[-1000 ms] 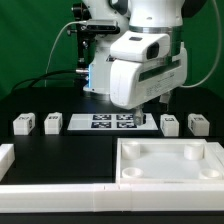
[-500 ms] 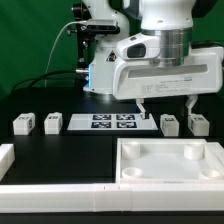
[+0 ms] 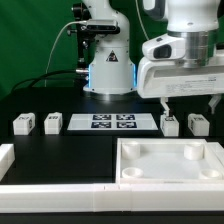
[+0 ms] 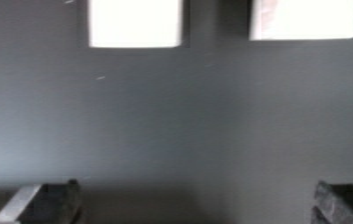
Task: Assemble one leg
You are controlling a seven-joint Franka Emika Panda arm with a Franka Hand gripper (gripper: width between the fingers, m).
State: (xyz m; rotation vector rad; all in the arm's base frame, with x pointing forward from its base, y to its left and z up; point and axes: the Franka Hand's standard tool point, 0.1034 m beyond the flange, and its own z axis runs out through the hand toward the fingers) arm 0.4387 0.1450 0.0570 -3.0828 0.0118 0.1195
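Four small white legs stand in a row on the black table: two at the exterior view's left [image 3: 21,123] [image 3: 53,122] and two at its right [image 3: 170,124] [image 3: 198,124]. My gripper [image 3: 190,105] hangs open and empty over bare table near the two right legs. In the wrist view the gripper [image 4: 194,205] shows dark fingertips [image 4: 40,205] spread wide over bare table. Two blurred white blocks [image 4: 137,22] [image 4: 303,18] lie beyond them, apart from the fingers.
The marker board [image 3: 112,122] lies between the two pairs of legs. A large white tray [image 3: 170,172] with round corner sockets sits in front of the right legs. A white rail [image 3: 60,192] runs along the front edge, with a white block [image 3: 5,155] at the left.
The arm has moved toward the exterior view's right, from over the marker board's end to over bare table near the two right legs. The gripper stays open.
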